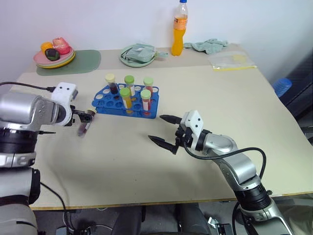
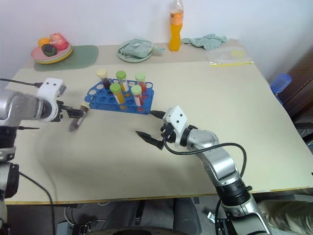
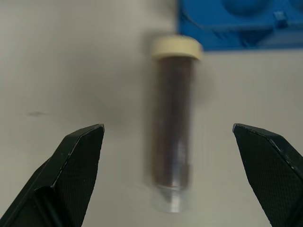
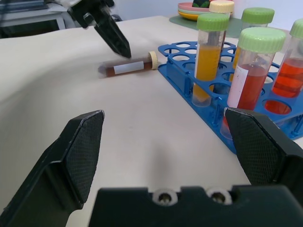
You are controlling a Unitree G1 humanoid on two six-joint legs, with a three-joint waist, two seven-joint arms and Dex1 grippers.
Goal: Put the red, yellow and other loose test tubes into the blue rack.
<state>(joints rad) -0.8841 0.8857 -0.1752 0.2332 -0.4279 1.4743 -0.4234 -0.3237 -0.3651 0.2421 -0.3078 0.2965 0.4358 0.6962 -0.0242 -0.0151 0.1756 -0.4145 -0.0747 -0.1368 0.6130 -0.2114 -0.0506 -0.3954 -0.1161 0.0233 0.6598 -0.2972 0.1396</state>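
Loose tube (image 4: pixel 129 66): dark brown liquid, cream cap, white label, lying left of centre beside the blue rack (image 1: pixel 108 105)
Racked tubes (image 1: pixel 126 97): five upright
Left gripper (image 3: pixel 165 156): fingers wide, empty, above tube
Right gripper (image 1: pixel 164 129): wide, empty

prob a lab/test room: blue tube rack (image 1: pixel 126 102) w/ capped sample tubes (image 1: pixel 145 100), plain table (image 1: pixel 205 147).
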